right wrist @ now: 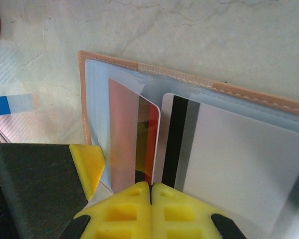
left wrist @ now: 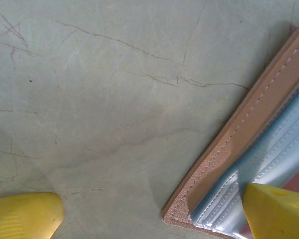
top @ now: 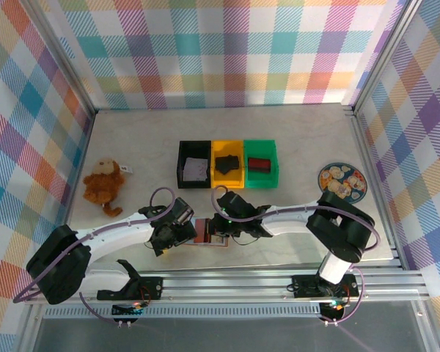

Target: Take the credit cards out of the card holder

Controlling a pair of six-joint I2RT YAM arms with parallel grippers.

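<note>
Noting little done: card holder (top: 210,233) lying open at near-middle of table (top: 293,132), pink card (right wrist: 124,134) and white card (right wrist: 239,159) both pocketed, left gripper (left wrist: 149,214) released astride its corner, right gripper (right wrist: 150,199) clenched at the pink card's edge, possibly pinching it.

Card holder (left wrist: 239,134) of grained, matt pinkish-tan leather with stitched edge, lining (left wrist: 274,159) of smooth, faintly glossy blue-grey material, cards (right wrist: 239,169) of smooth plastic, desk (left wrist: 114,99) smooth, matt, marble-veined, left end effector fingers (left wrist: 25,216) of matt yellow plastic
</note>
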